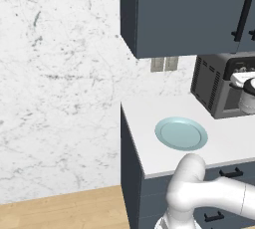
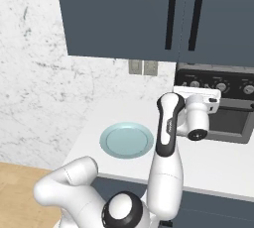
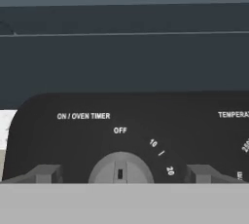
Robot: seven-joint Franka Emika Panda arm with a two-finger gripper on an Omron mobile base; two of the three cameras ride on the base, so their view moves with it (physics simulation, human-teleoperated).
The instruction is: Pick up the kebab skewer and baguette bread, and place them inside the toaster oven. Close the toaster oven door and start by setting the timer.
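The boxy dark grey toaster oven (image 1: pixel 219 86) sits on the white desk (image 1: pixel 149 118), its door apparently closed. The gripper (image 3: pixel 121 174), spread wide and holding nothing, straddles the round timer knob (image 3: pixel 120 168), which points at OFF; judging by this, only turning it remains

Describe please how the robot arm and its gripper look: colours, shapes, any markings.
The arm is glossy white, made of rounded tube-like segments, with a black band along one link and dark joint faces. The gripper has two small dark grey, blocky finger tips. No cables are visible, only faint lettering on the black band.
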